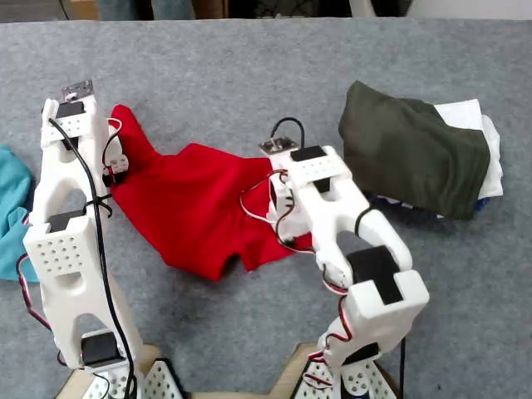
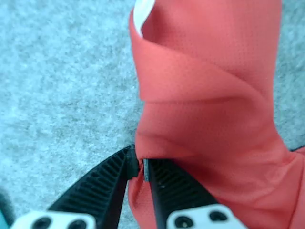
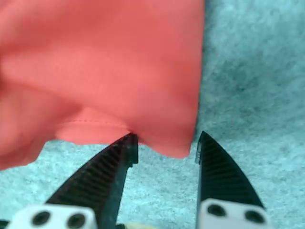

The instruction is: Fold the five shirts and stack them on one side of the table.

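left end effector pinches red shirt on grey felt table.

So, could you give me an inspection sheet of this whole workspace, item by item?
Surface: grey felt-like table cover.
Job's things: red shirt spread mid-table; olive shirt folded atop a white shirt; teal shirt at the edge beside the left arm.
Clutter: nothing seen.
Grippers: left gripper pinches the red shirt; right gripper open at its hem.
Cables: black cable along the left arm; red and white wires on the right arm.
Surroundings: indistinct shapes beyond the far edge.
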